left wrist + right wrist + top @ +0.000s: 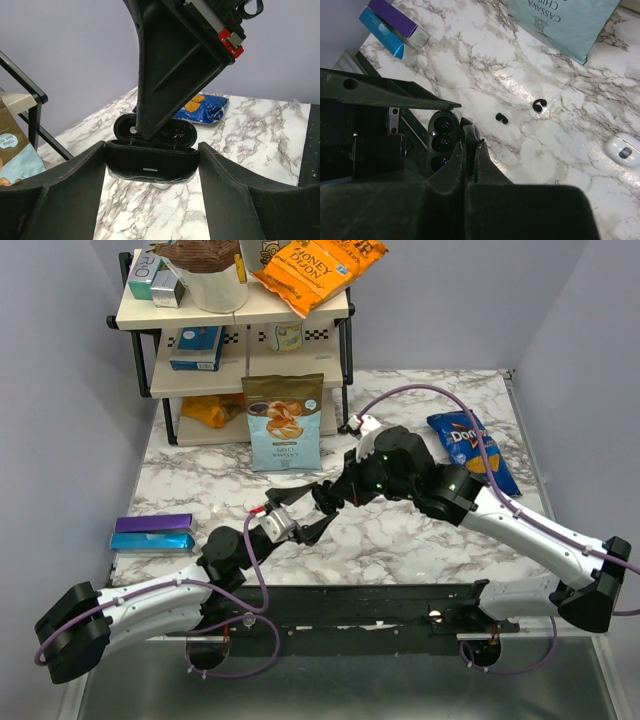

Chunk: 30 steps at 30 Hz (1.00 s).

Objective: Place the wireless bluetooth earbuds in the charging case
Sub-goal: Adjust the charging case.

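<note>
Earbuds [501, 118]: on marble [560, 145], beyond right fingers [455, 167] | case [150, 161]: between left fingers [65, 192]

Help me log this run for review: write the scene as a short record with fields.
case: black, lid open, lifted off the table
left hand: clamped on the case from both sides
right hand: shut, tips at the open case; its lid pinched between them
earbuds: two tiny black pieces, loose on the table beyond the case
white pod: on the table, apart from the earbuds
status: earbuds not yet in the case
</note>
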{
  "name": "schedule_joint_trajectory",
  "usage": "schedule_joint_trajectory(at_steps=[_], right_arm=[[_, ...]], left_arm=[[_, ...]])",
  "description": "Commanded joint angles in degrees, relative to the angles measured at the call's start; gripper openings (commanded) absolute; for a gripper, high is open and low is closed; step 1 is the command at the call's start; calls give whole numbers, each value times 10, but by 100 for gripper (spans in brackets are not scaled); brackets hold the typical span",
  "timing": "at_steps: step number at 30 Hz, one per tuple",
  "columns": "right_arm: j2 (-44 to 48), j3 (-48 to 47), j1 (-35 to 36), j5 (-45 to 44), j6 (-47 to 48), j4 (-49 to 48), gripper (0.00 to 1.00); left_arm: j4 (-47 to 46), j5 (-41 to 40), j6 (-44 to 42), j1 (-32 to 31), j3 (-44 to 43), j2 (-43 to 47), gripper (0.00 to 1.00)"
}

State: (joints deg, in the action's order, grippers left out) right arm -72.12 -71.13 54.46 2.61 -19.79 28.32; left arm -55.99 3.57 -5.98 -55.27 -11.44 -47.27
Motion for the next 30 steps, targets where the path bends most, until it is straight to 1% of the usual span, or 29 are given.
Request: schedule_joint_trajectory(at_steps=[1,2,3,5,7,8,9,12,13,16,19,20,21,23,24,25,26,27,30], right_arm=[[10,-13,-1,6,40,14,1],[15,-15,-1,7,51,17,1],[19,-20,-2,10,60,18,1],[29,-23,-2,12,78,23,1],[38,-31,-1,14,88,31,1],[40,-35,-1,17,99,34,1],[42,-38,-2,19,103,38,1],[51,-46,-1,25,114,48,1],[58,-47,-1,27,114,50,1],[70,-45,-1,32,129,50,1],[94,-27,-1,12,154,28,1],[111,-17,-1,6,179,18,1],[123,6,-1,1,192,9,1],[144,33,0,-2,262,-28,1],[169,57,1,-1,279,-40,1],[178,62,3,4,291,-51,1],[183,61,4,14,316,-46,1],[185,57,8,21,327,-36,1],[179,35,31,17,355,-9,1]], left_arm=[[86,-30,40,-4,-47,7,35],[105,-37,43,-3,-63,6,43],[125,-51,48,-4,-70,5,56],[168,-52,53,-4,-83,3,63],[192,-51,57,-3,-96,2,77],[200,-51,57,-3,-100,-1,86],[209,-50,57,-3,-110,-4,97],[227,-51,57,1,-123,-17,99],[229,-52,79,2,-125,-20,99],[223,-52,94,7,-126,-22,99],[234,-45,128,14,-128,-5,99],[241,-9,155,19,-131,11,99],[248,23,165,25,-136,19,99],[255,90,186,52,-139,36,99],[261,149,202,60,-147,38,99],[280,182,206,66,-153,41,99],[291,207,207,74,-157,44,99],[299,262,201,77,-165,45,99],[325,348,201,92,-188,24,99]])
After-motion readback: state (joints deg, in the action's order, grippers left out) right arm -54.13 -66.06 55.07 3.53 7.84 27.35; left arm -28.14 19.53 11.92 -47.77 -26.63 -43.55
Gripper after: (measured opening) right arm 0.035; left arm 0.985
